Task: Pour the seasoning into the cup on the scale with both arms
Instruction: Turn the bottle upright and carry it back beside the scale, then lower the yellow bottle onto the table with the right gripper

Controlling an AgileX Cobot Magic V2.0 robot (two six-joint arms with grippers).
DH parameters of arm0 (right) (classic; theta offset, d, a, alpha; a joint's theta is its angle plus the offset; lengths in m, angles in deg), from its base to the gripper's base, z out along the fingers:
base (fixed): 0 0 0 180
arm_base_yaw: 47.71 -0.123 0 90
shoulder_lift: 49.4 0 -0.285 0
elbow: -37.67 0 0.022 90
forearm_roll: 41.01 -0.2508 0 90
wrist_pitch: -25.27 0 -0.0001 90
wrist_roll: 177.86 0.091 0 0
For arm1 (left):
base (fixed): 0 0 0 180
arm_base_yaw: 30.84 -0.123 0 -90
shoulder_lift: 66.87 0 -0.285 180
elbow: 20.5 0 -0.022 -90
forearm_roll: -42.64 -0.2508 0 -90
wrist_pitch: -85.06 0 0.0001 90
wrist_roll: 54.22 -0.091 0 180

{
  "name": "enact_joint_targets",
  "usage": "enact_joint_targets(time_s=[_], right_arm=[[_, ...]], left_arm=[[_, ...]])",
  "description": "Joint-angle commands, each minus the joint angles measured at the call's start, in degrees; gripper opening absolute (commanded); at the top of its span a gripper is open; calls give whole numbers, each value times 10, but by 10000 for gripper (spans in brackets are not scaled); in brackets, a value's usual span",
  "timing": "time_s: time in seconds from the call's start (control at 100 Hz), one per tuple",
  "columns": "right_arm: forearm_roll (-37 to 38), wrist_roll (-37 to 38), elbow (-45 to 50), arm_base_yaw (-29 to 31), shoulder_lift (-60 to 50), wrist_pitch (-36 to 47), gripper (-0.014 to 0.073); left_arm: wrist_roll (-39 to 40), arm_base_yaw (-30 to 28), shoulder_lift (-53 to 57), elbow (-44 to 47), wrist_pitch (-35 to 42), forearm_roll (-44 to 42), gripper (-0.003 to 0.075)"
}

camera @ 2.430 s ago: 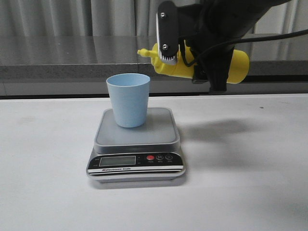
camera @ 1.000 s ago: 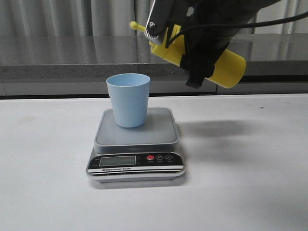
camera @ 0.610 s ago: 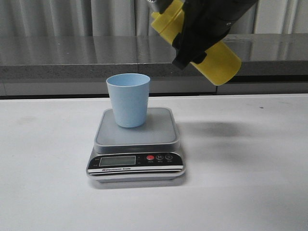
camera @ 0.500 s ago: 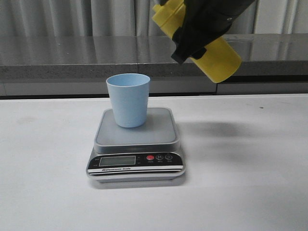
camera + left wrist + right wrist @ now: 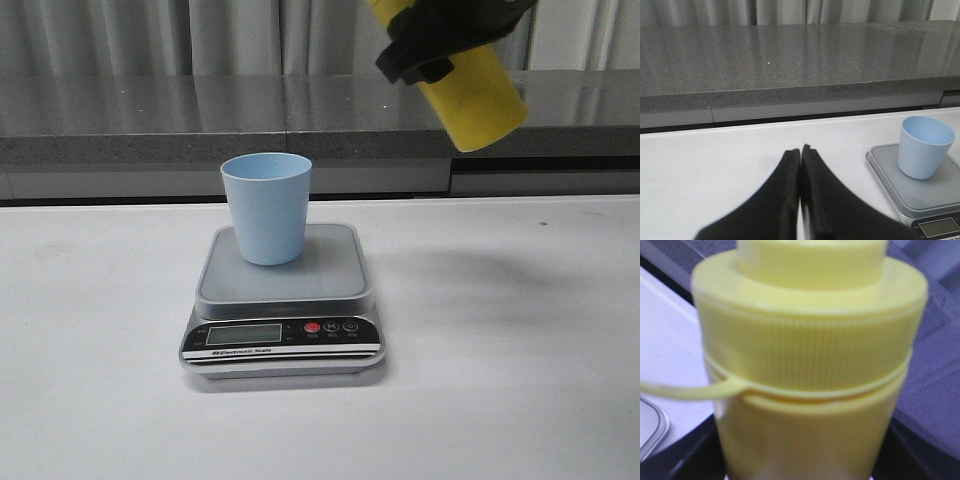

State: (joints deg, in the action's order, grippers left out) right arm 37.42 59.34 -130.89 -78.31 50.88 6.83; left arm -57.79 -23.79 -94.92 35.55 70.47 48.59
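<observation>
The right hand [image 5: 432, 45] gripped the yellow seasoning bottle [image 5: 480, 95] high above the scale [image 5: 285, 300], up and right of the light blue cup [image 5: 266, 207]. Its long axis tilted, base down-right, top up-left out of frame. The left hand [image 5: 800, 155] was closed, empty.
</observation>
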Motion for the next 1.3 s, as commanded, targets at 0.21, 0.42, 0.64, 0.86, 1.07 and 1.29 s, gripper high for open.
enact_joint_targets(time_s=[0.21, 0.42, 0.64, 0.86, 1.07, 1.29], right_arm=[[-139, -27, 51, 86, -93, 128, 265], [-288, -160, 126, 162, -132, 309, 265], [-444, -297, 226, 214, -138, 528, 265], [-467, -356, 294, 216, -130, 632, 265], [-467, -365, 299, 216, -70, 686, 265], [-468, -390, 298, 216, 22, 787, 265]], left_arm=[[3, -1, -3, -16, 50, 1, -20], [3, -1, -3, -16, 50, 1, -20], [3, -1, -3, -16, 50, 1, -20], [3, -1, -3, -16, 50, 1, -20], [3, -1, -3, -16, 50, 1, -20], [3, -1, -3, -16, 50, 1, -20]])
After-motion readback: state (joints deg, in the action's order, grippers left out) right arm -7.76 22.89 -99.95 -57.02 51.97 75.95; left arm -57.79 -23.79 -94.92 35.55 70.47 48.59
